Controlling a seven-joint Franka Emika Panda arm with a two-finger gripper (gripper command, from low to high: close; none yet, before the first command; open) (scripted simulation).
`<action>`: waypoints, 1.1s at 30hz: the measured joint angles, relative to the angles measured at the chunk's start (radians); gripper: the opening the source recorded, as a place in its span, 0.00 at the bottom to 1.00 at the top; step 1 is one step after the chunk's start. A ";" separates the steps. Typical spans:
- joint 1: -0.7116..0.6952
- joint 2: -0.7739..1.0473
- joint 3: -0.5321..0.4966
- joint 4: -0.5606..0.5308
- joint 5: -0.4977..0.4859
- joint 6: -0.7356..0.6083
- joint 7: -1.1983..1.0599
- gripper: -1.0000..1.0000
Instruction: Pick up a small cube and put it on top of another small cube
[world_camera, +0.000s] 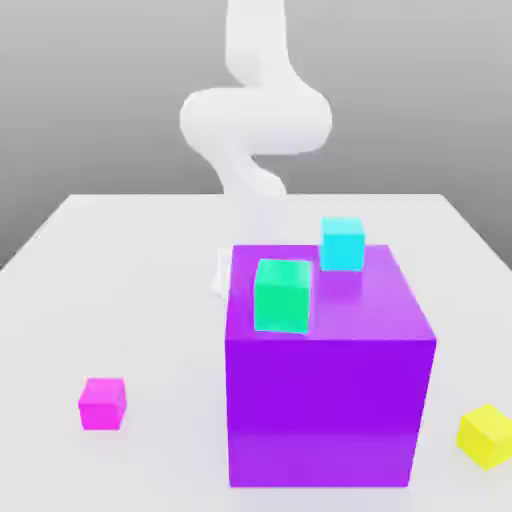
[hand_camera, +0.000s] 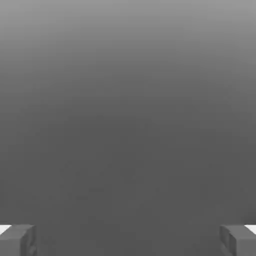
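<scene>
The small yellow cube sits on the white table near the front, at the exterior view's right. A small magenta cube lies on the table at the exterior view's left. The big purple cube stands between them. The white arm rises behind the purple cube, far from both small cubes. In the hand view my gripper is open, its two grey fingertips far apart with nothing between them against a plain grey background.
A green cube and a cyan cube rest on top of the big purple cube, the cyan one toward its far edge. The white table ends well behind the purple cube.
</scene>
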 joint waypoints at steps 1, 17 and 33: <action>0.029 0.033 -0.010 -0.003 0.008 0.011 -0.048 0.50; 0.375 0.527 -0.063 -0.040 0.149 0.172 -0.771 0.50; 0.547 0.993 0.034 -0.084 0.001 0.352 -1.283 0.50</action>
